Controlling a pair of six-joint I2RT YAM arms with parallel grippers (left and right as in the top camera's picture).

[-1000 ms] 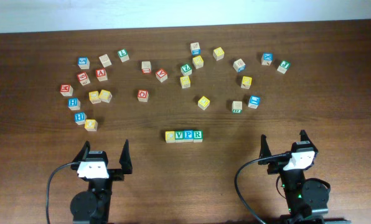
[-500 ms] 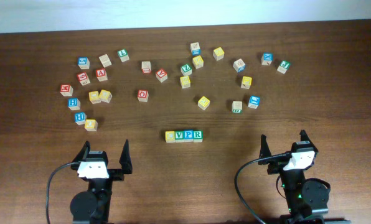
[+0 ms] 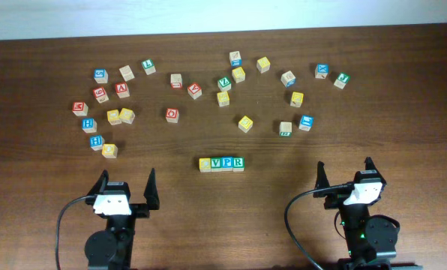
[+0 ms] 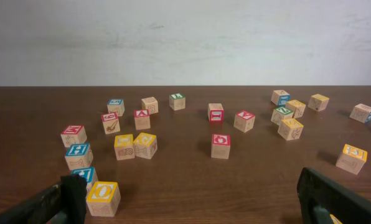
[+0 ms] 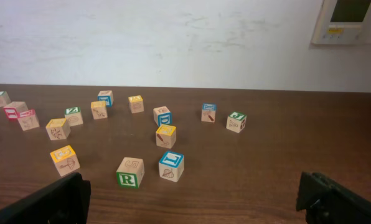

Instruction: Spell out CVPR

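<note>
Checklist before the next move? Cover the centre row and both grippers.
1. Row of four wooden letter blocks straight, with its blocks touching: ok.
2. Wooden V block, P block and R block in that order: ok.
3. Yellow-topped wooden block heading the row reads C: cannot tell; it is too small in the overhead view, and only its edge shows in the left wrist view.
4. Left gripper jaws open and empty: ok.
5. Right gripper jaws open and empty: ok.
6. Nearest loose yellow wooden block apart from the row: ok.
</note>
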